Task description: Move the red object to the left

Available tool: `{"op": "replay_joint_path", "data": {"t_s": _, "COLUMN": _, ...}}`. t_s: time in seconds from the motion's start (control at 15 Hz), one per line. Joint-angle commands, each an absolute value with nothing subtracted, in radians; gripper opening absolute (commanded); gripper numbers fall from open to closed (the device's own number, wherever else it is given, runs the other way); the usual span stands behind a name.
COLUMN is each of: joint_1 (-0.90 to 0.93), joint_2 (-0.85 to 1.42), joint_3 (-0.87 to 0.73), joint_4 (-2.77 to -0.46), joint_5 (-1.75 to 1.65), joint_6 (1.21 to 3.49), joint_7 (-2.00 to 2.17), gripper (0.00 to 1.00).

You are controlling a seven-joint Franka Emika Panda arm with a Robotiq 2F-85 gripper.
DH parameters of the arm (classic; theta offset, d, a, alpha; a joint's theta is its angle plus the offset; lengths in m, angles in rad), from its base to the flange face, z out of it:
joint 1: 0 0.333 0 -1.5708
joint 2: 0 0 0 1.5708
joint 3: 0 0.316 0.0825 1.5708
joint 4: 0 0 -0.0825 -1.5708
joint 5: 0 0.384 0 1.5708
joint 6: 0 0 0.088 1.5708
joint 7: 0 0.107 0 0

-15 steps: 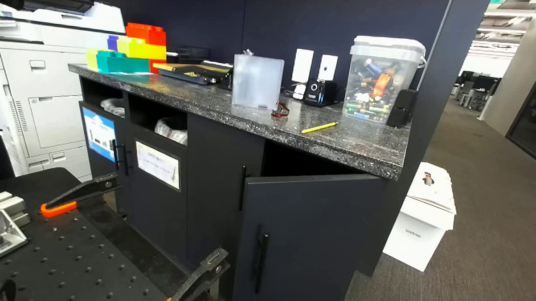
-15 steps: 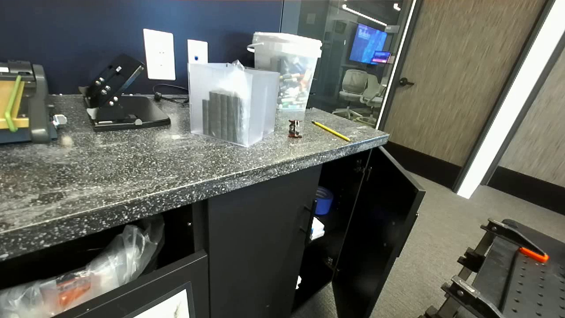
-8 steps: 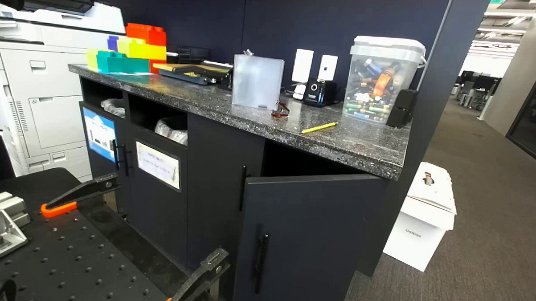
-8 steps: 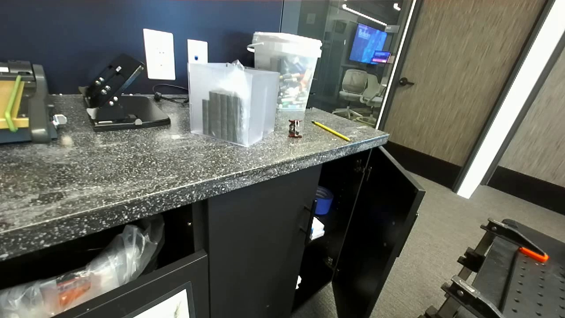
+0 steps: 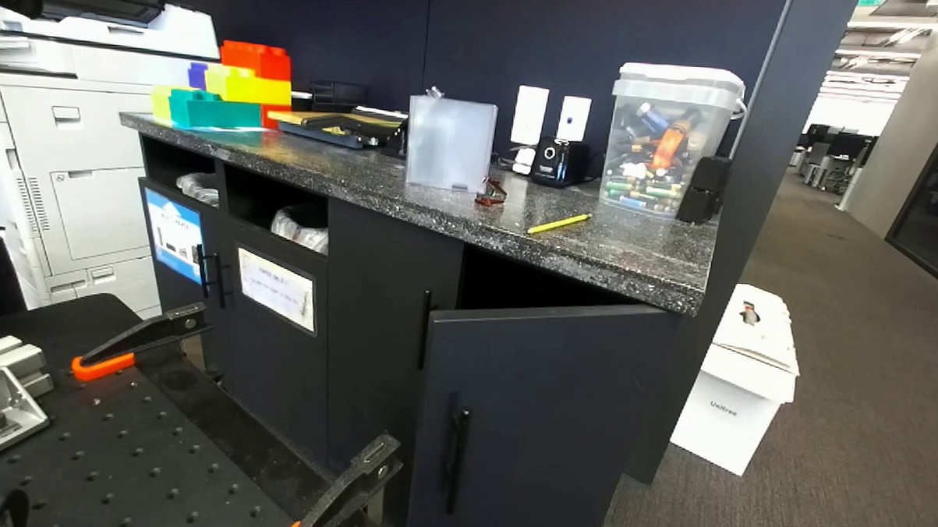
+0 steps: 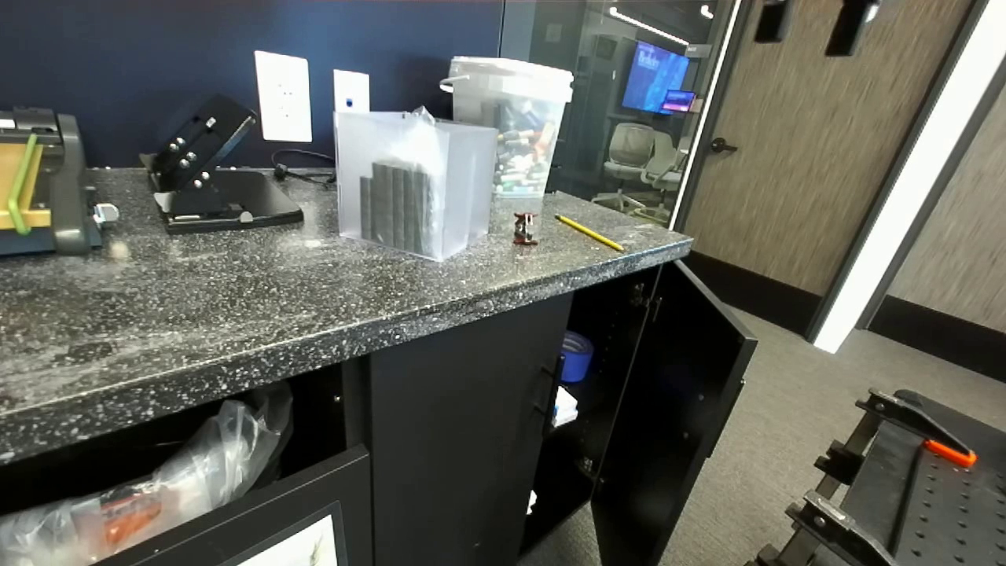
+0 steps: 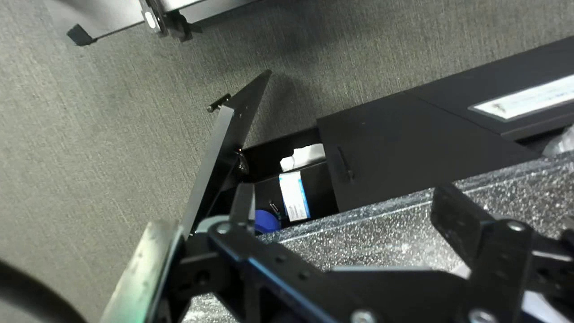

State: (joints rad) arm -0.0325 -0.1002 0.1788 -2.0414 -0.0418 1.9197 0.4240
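Two blocky black fingers (image 7: 455, 220) of mine are standing wide apart.
In both exterior views the small, uneven, dark red object (image 6: 525, 229) is sitting on the speckled, stone-like desk (image 6: 236, 306), just beside a frosted, square-cornered plastic box (image 6: 469, 189) and between it and a slim, straight yellow stick (image 6: 589, 233); my fingers are hanging well apart from all three, and a translucent, tapering bucket (image 6: 528, 130) is standing near them.

In an exterior view you've got a dark red object (image 6: 521, 226), yellow pencil (image 6: 589, 233) at its 3 o'clock, black gripper (image 6: 811, 35) at 2 o'clock, white-speckled dark-grey counter (image 6: 259, 287).
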Motion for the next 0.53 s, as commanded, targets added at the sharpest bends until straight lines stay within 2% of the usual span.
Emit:
{"op": "replay_joint_path", "data": {"t_s": 0.0, "joint_1": -0.019, "joint_2": 0.13, "joint_3": 0.108, "joint_4": -1.787, "joint_5": -0.04, "joint_6": 1.889, "joint_7": 0.42, "gripper": 1.0}}
{"op": "replay_joint_path", "data": {"t_s": 0.4, "joint_1": 0.009, "joint_2": 0.458, "joint_3": 0.012, "joint_4": -1.454, "joint_5": -0.04, "joint_6": 1.882, "joint_7": 0.471, "gripper": 1.0}}
{"op": "replay_joint_path", "data": {"t_s": 0.47, "joint_1": -0.013, "joint_2": 0.504, "joint_3": 0.033, "joint_4": -1.404, "joint_5": -0.048, "joint_6": 1.879, "joint_7": 0.491, "gripper": 1.0}}
